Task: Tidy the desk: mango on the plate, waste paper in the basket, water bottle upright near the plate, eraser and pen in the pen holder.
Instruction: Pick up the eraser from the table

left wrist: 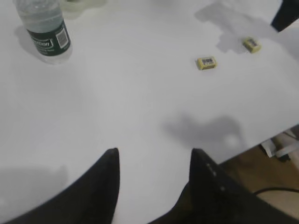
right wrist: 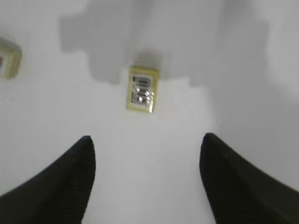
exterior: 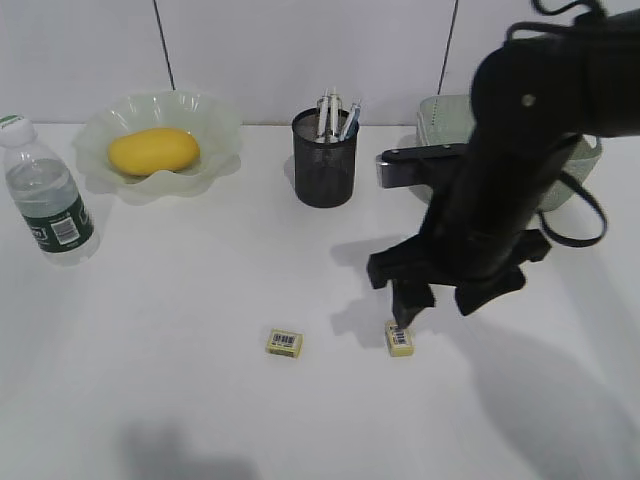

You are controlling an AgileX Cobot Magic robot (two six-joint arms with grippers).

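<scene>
Nearest us on the desk (exterior: 180, 400) lay two small yellow erasers with barcode labels: the left eraser (exterior: 285, 343) in the open, the right eraser (exterior: 400, 339) just beside it to the right. We saw the right gripper (exterior: 432, 298) hanging directly over the right eraser, its jaws spread wide and holding nothing; in the right wrist view the eraser (right wrist: 142, 89) sat on the bare white surface ahead of the gap between the two dark fingers (right wrist: 60, 186), untouched. We found the left gripper (left wrist: 154, 163) only in its own wrist view, high over the near edge of the desk, jaws likewise parted and empty, with both erasers far ahead of it.

Farther back on the left the water bottle (exterior: 45, 195) stood upright, white cap on, near the plate (exterior: 215, 125). We noted the mango (exterior: 153, 151) resting in the plate. At mid-desk the pen holder (exterior: 325, 160) stood upright with several pens (exterior: 335, 115) sticking out of it. Behind the right arm we could make out the basket (exterior: 440, 120), mostly hidden; we could not tell its contents, and the waste paper was not seen.
</scene>
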